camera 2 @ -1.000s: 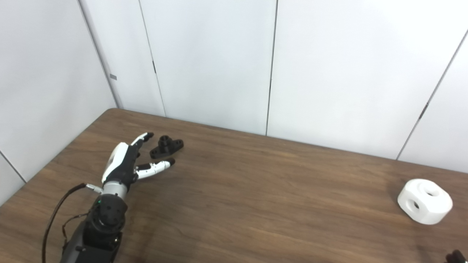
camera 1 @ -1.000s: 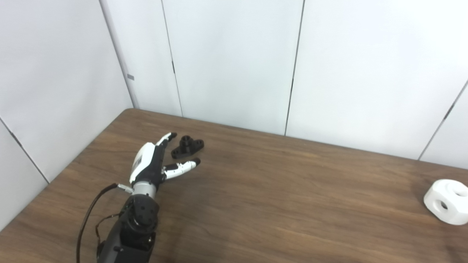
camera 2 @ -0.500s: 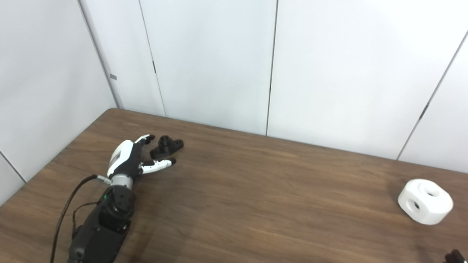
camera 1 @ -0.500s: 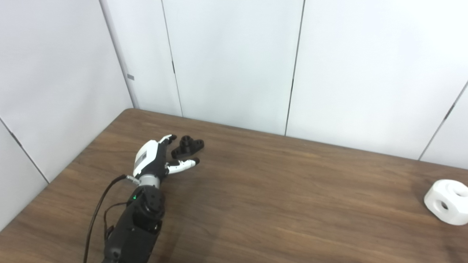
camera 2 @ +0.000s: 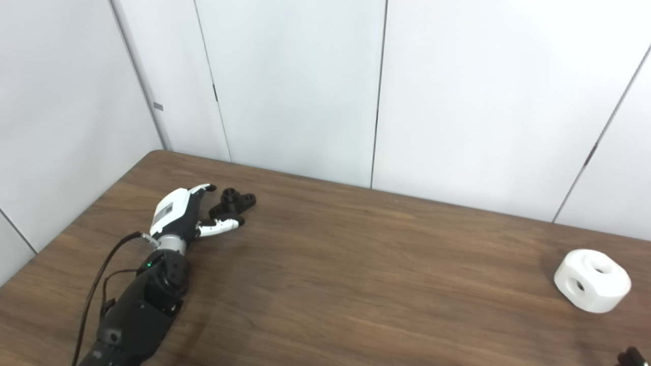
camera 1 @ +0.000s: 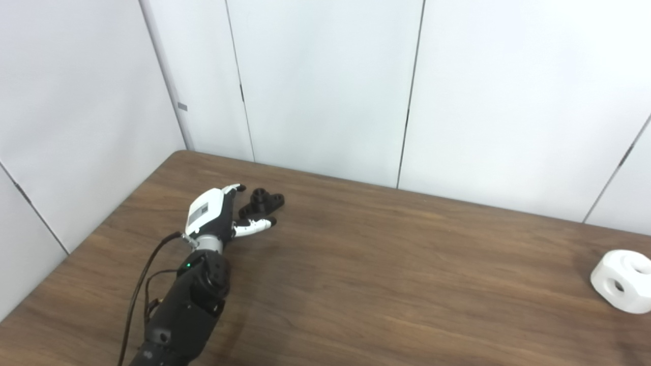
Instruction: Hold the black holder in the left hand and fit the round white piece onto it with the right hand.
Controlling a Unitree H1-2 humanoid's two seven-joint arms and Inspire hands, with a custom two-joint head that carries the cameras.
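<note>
Left hand [camera 1: 213, 216] spread open around black holder [camera 1: 262, 202] near far-left corner, nothing gripped; round white piece [camera 2: 592, 280] at right edge; bare table [camera 1: 381, 264] between.

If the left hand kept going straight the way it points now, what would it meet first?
Most likely the black holder: the left hand is open, fingers spread either side of it, the holder just ahead on the table. Contact can't be judged yet.

One black holder [camera 1: 262, 202], one white piece [camera 2: 592, 280]
</note>
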